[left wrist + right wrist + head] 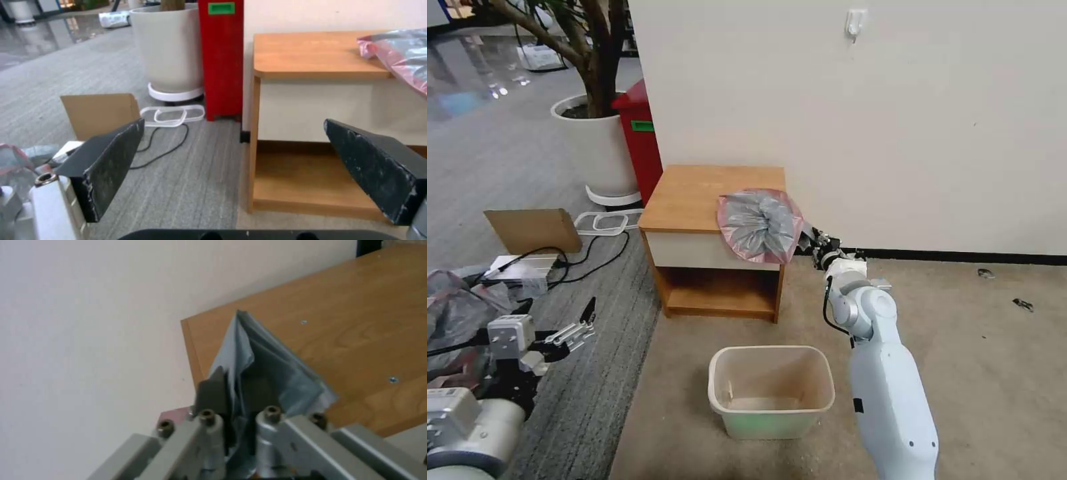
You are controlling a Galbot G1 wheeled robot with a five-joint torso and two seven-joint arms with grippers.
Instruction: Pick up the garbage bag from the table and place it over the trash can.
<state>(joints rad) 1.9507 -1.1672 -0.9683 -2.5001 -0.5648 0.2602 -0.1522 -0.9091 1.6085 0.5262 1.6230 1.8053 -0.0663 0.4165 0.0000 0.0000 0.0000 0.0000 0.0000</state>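
A: Why is the right gripper [812,241] reaching beside the table [694,197]?
B: It's pinching the garbage bag [759,225] at its overhanging edge (easiest grab there). The left gripper [582,323] is waiting wide open, high; the trash can [770,387] is sitting below.

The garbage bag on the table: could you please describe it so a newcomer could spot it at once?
Find the table against the wall. The garbage bag drapes over its front right corner, pinched by the right gripper. It is crinkly grey plastic with a pink rim.

Garbage bag [402,55] cut off by frame edge.
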